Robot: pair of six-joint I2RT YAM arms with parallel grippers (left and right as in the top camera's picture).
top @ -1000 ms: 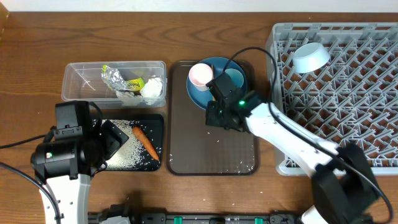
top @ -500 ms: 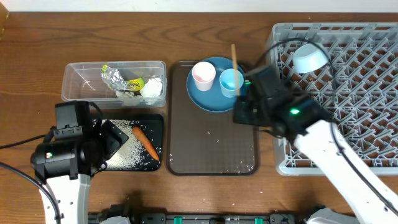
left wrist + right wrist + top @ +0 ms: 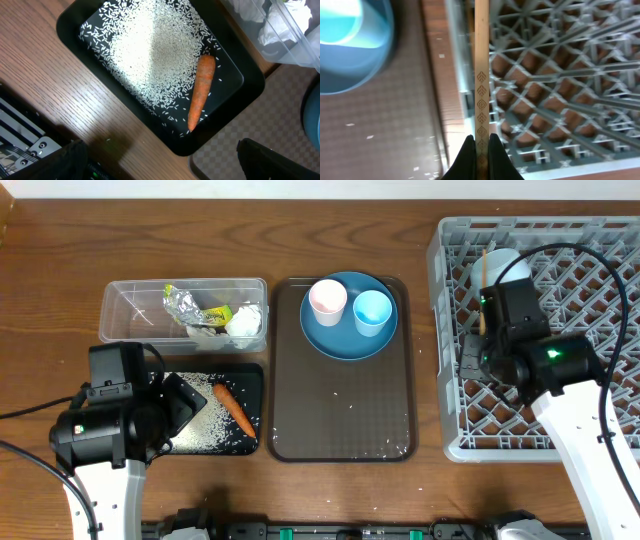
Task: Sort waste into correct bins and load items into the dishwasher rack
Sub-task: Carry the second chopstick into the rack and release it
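Step in hand: loading the chopsticks into the rack. Your right gripper (image 3: pixel 481 146) is pinched tight on the near end of a wooden chopstick (image 3: pixel 481 75); only one stick shows, and you cannot tell whether its partner sits behind it; the stick points away from the gripper along the left edge of the grey rack (image 3: pixel 600 250); its tilt is unclear; seen from overhead, its far end lies beside the bowl (image 3: pixel 500 262) resting in the rack's far-left corner.

Your left gripper (image 3: pixel 176 402) hangs wide and empty over the black tray (image 3: pixel 252 378), which holds the carrot (image 3: pixel 201 90) and the rice (image 3: pixel 145 55); foil (image 3: pixel 180 302), wrapper (image 3: pixel 215 313) and tissues (image 3: pixel 243 323) lie in the clear tub (image 3: pixel 125 320); the waste looks sorted.

Left to load: the plate (image 3: pixel 345 345) on the brown tray (image 3: pixel 340 420), with the pink cup (image 3: pixel 327 300) and blue cup (image 3: pixel 372 311) standing on it.

Next move, as judged: carry the stick inward past the rim; line it over a gap between pegs; lower; release. The risk is that it tips out over the rim onto the counter (image 3: pixel 60 260).
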